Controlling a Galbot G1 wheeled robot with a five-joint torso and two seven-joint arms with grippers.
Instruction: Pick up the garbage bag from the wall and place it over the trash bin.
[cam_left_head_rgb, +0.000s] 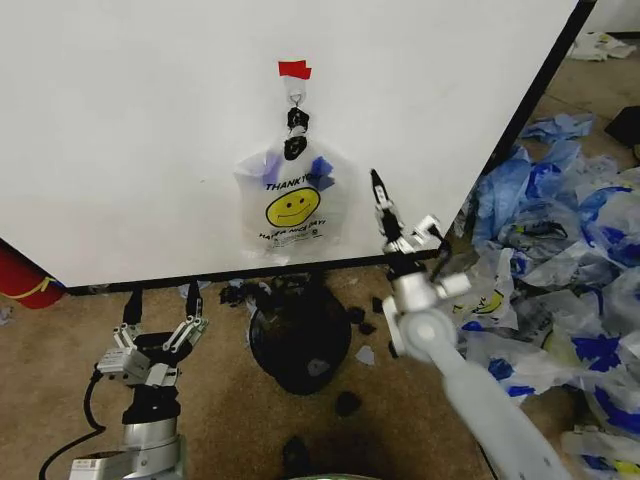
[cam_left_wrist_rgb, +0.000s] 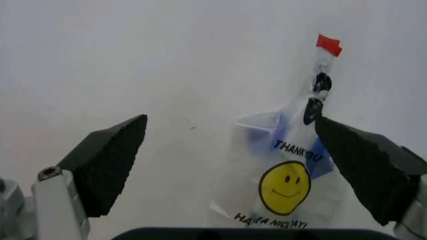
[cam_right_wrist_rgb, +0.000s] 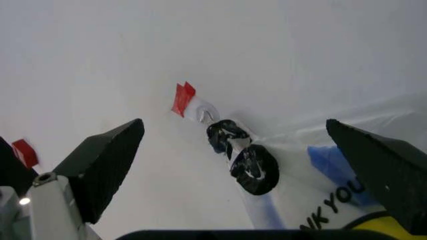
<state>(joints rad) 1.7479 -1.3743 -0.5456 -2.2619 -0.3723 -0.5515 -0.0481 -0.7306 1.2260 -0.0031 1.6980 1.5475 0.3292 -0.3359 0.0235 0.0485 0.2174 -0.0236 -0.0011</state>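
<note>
1. White plastic garbage bag (cam_left_head_rgb: 292, 205) with the smiley hangs from the hook (cam_left_head_rgb: 296, 97) on the wall (cam_left_head_rgb: 130, 130), under the red tape (cam_left_head_rgb: 294, 69).
2. Trash bin (cam_left_head_rgb: 300, 335) sits on the floor right below the bag.
3. Your right gripper (cam_left_head_rgb: 400, 222) is up beside the bag, jaws apart, not touching it.
4. Your left gripper (cam_left_head_rgb: 160, 318) waits low, left of the bin, spread wide too.
</note>
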